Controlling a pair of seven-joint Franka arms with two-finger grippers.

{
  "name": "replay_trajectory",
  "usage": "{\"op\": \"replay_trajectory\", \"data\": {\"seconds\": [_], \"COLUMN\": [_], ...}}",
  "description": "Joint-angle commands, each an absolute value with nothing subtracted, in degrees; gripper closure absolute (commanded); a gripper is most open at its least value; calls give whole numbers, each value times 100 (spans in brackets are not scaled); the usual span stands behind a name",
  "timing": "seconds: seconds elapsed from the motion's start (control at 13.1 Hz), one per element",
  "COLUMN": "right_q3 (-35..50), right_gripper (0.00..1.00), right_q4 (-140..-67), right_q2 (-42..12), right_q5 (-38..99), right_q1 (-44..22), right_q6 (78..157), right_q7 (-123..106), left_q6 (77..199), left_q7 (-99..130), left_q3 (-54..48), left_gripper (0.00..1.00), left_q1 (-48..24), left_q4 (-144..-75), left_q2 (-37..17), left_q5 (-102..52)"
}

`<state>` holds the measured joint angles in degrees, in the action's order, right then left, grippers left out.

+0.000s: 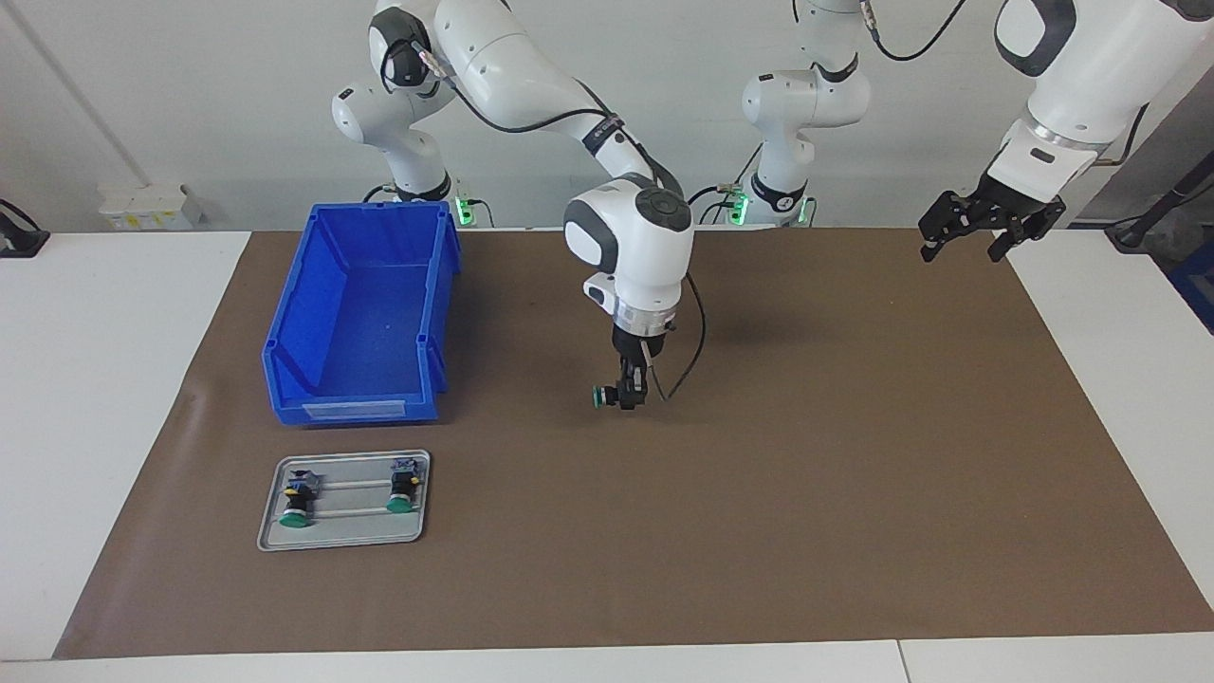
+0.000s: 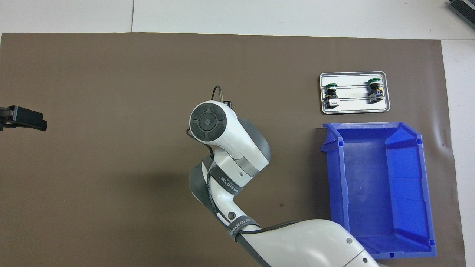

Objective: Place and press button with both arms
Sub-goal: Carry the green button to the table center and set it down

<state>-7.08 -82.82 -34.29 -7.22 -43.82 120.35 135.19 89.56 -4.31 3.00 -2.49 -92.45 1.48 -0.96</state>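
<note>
Beyond the blue bin, two green-capped buttons (image 1: 296, 500) lie on a flat metal tray (image 1: 343, 537); my right claw (image 1: 626, 396) pinches a third green mushroom-capped button (image 1: 600, 396) above brown matting (image 1: 806, 474), left claw (image 1: 977, 232) spread wide, empty.

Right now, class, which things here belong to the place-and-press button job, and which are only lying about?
In the job:
- button, held in the right pincer over the brown mat
- left pincer, open, waiting at its own end of the table

Lying about:
- blue bin
- grey tray with two spare buttons
</note>
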Motion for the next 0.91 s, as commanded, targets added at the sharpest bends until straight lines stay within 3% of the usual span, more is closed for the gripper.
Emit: {"op": "replay_trajectory", "data": {"seconds": [0.0, 0.76, 0.84], "right_q3": [-703, -703, -703], "right_gripper": [100, 100, 93], "right_q4": [-8358, -8974, -9000], "right_q2": [-3524, -3445, -3437], "right_q5": [-870, -914, -984], "right_q1": [-4517, -4729, -4746], "right_q6": [12303, 12700, 12726], "right_q7": [14183, 14616, 14616], "left_q6": [9062, 9053, 9061], "left_q7": [-448, -448, -448], "left_q3": [264, 264, 264], "left_gripper": [0, 0, 0], "left_q1": [-202, -202, -202], "left_q4": [-9448, -9448, -9448], "left_q2": [325, 334, 325], "left_q5": [0, 0, 0]}}
